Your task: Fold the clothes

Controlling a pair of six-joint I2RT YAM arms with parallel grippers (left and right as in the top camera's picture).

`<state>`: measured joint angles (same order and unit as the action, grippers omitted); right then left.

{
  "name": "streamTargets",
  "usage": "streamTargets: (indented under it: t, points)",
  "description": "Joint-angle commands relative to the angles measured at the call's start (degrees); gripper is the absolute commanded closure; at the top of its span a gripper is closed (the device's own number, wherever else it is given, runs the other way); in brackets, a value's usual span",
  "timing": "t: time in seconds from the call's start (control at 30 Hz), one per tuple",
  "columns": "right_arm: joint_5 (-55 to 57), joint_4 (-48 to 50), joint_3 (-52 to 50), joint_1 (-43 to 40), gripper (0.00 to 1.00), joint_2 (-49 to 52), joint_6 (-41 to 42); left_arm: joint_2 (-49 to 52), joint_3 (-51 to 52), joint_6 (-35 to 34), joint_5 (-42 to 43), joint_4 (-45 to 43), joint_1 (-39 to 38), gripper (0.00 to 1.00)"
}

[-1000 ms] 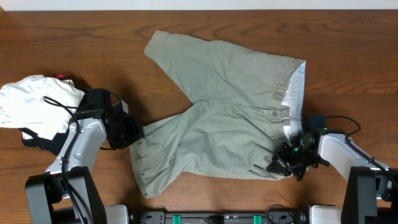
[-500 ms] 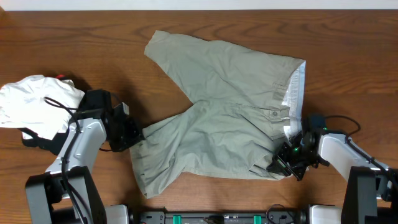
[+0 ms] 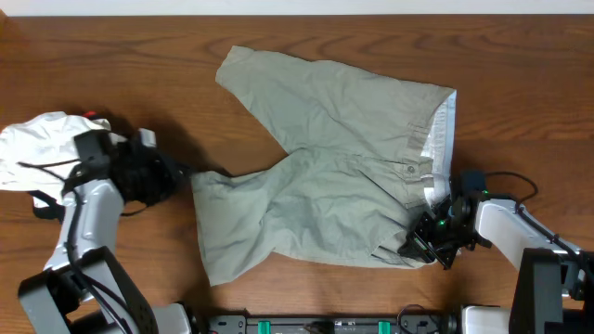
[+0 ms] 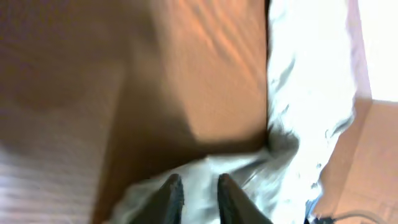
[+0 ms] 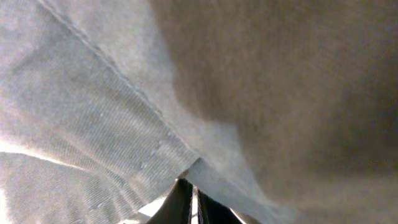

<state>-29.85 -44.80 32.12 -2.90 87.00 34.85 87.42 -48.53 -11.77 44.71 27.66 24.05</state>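
Lying spread over the middle of the desk [image 3: 520,56], the shorts [image 3: 325,186] have their waistband [image 3: 436,153] to the right, with its lighter lining showing, and both wide legs reaching left. One leg runs toward the far left and the other toward the near edge.

The right hand [image 3: 419,246] sits at the near corner of the waistband, where the cloth is bunched up. Its wrist view shows the fingers pressed together with the fabric's edge caught at their tips, so it is clamped on the shorts.

The left hand [image 3: 178,173] is at the hem of the nearer leg, touching its corner. In its blurred wrist view the fingers [image 4: 171,193] stand slightly apart with pale cloth showing between and beyond them. I cannot tell whether they pinch it.

Behind that arm, at the desk's left edge, lies a crumpled white garment [image 3: 46,148].
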Motion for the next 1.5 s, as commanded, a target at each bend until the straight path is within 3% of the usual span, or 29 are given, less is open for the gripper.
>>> streamTargets:
  t: [0.0,0.13,0.23,0.37,0.47,0.67,0.9,1.0,1.37,1.47]
  points:
    - [14.6,1.5,-1.6,-1.0,0.94,1.8,-1.1,-0.6,-1.1,0.5,1.8,-0.8,1.9,0.73]
    - [14.6,1.5,-1.6,-1.0,0.94,1.8,-1.1,-0.6,-1.1,0.3,1.8,0.7,1.9,0.73]
    - [14.6,1.5,-1.6,-1.0,0.94,1.8,-1.1,-0.6,-1.1,0.2,1.8,6.6,1.9,0.73]
    - [14.6,1.5,-1.6,-1.0,0.94,1.8,-1.1,-0.6,-0.7,5.0,-2.6,13.4,1.9,0.70]
    - [14.6,1.5,-1.6,-1.0,0.94,1.8,-1.1,-0.6,0.4,4.3,-10.4,13.1,1.9,0.69]
    - [14.6,1.5,-1.6,-1.0,0.94,1.8,-1.1,-0.5,1.9,3.6,-10.9,12.3,1.9,0.68]
    - [14.6,1.5,-1.6,-1.0,0.94,1.8,-1.1,0.6,2.6,3.7,-10.9,10.7,0.8,0.50]
    - [14.6,1.5,-1.6,-1.0,0.94,1.8,-1.1,2.4,2.6,4.5,-10.9,10.0,-1.6,0.47]
    - [14.6,1.3,-1.6,-1.0,0.94,1.8,-1.3,6.2,2.6,4.5,-10.9,7.6,-6.0,0.47]
    - [14.6,1.3,-1.6,-1.0,0.94,1.8,-1.3,6.2,2.6,4.4,-10.6,8.1,-6.0,0.57]
